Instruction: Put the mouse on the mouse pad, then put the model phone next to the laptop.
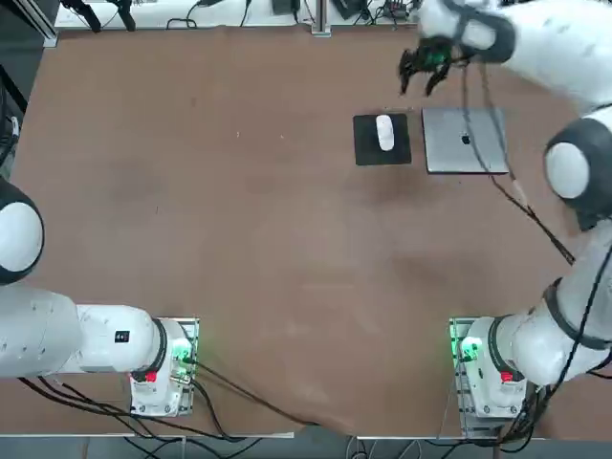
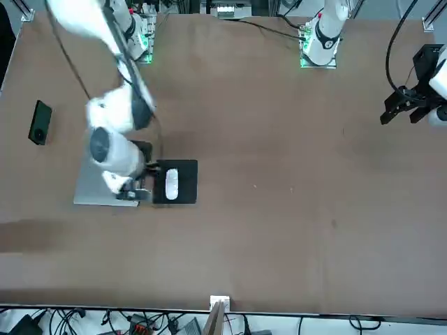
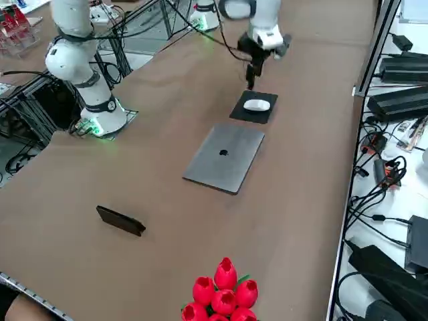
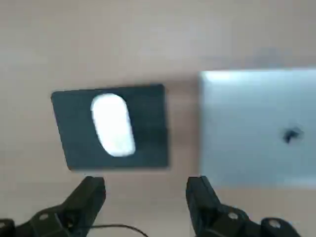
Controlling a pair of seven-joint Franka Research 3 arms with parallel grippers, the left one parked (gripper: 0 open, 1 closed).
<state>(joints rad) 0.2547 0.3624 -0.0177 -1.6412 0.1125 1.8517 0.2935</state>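
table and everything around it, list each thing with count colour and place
mouse: one, white, lying on the mouse pad
mouse pad: one, black, beside the laptop
laptop: one, silver-grey, closed, flat on the table
model phone: one, dark, alone on the table, well apart from the laptop
tulips: one bunch, red, at the table edge near the right side camera
table: one, brown
right gripper: one, black fingers, open and empty, above the table by the mouse pad's edge
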